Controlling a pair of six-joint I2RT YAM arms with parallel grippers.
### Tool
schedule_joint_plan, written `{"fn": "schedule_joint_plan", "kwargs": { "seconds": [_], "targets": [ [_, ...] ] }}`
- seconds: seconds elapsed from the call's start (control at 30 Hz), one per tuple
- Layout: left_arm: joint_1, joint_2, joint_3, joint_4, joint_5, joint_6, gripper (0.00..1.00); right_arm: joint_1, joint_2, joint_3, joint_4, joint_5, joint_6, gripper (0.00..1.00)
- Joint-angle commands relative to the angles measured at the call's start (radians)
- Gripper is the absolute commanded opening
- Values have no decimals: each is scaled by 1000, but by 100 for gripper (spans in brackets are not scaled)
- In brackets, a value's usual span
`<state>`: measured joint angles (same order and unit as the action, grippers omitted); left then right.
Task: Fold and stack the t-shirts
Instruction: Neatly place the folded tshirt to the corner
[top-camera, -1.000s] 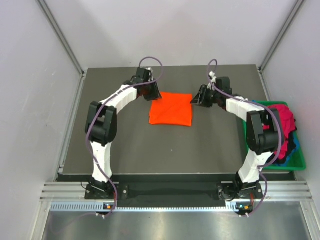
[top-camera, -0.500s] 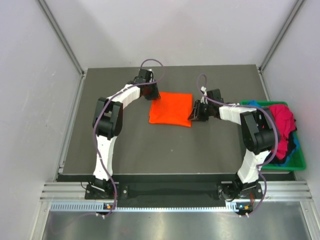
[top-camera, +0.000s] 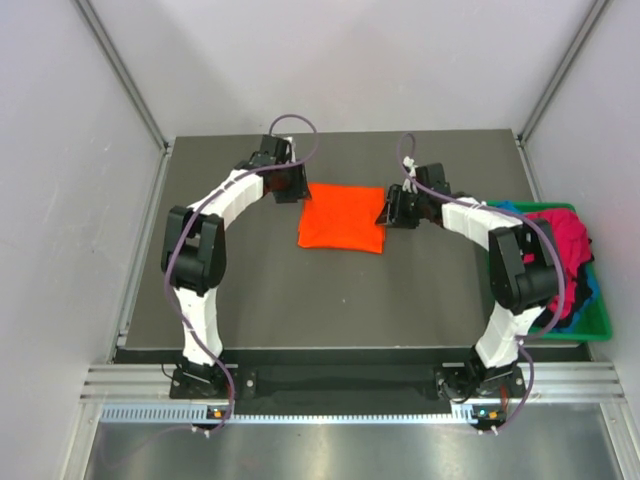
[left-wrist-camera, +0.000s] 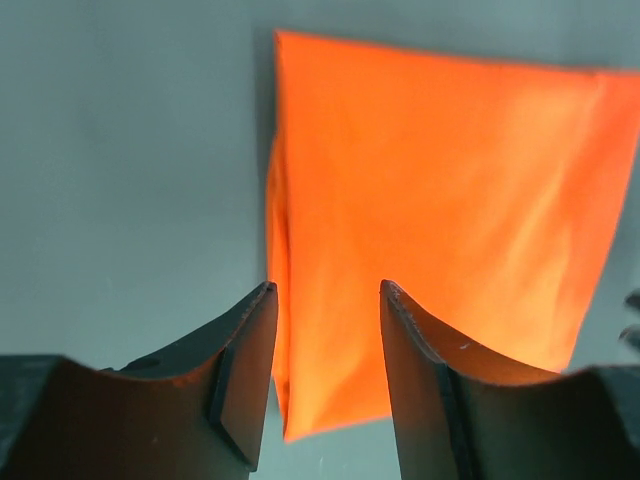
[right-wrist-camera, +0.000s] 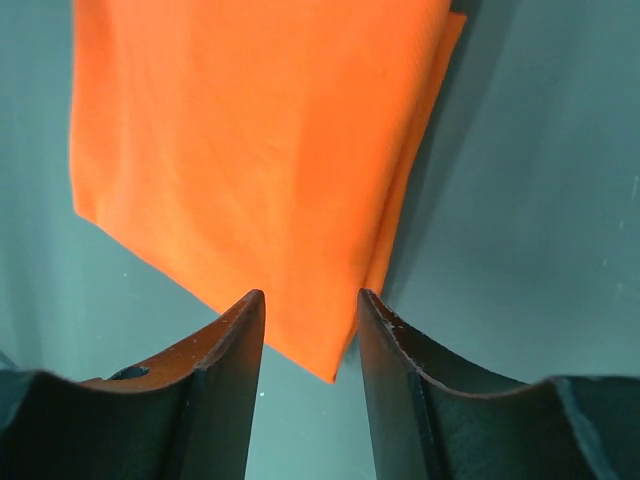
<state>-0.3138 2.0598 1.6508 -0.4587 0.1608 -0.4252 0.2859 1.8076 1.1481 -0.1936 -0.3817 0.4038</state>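
Observation:
The orange t-shirt (top-camera: 342, 217) lies folded into a flat square in the middle of the dark table. My left gripper (top-camera: 298, 189) hovers at its far left corner, open, and in the left wrist view the near left corner of the orange t-shirt (left-wrist-camera: 440, 190) lies flat under the gap of the left gripper (left-wrist-camera: 325, 295). My right gripper (top-camera: 387, 213) is at the shirt's right edge, also open. In the right wrist view a corner of the orange t-shirt (right-wrist-camera: 250, 140) lies under the gap of the right gripper (right-wrist-camera: 310, 297). A magenta t-shirt (top-camera: 565, 235) and a blue t-shirt (top-camera: 592, 288) lie crumpled in the bin.
A green plastic bin (top-camera: 590, 335) stands at the table's right edge, beside the right arm's elbow. Grey walls and metal frame rails close in the table on the left, back and right.
Both grippers have opened wider. The right gripper dipped toward the shirt's near right corner, then came back up to its right edge. The left gripper drew slightly away to the left.

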Motion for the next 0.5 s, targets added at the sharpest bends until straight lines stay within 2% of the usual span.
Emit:
{"fn": "schedule_joint_plan", "kwargs": {
  "seconds": [0.0, 0.07, 0.17, 0.47],
  "targets": [
    [15, -66, -80, 3, 99, 81, 51, 2, -83, 24, -10, -3, -14, 43],
    [19, -64, -104, 29, 149, 114, 52, 2, -119, 3, -9, -14, -14, 44],
    [22, -41, -115, 55, 148, 146, 53, 4, -158, -30, -6, -26, -22, 46],
    [48, 69, -74, 71, 229, 166, 53, 4, -266, -120, 23, -34, -34, 49]
  ]
}}
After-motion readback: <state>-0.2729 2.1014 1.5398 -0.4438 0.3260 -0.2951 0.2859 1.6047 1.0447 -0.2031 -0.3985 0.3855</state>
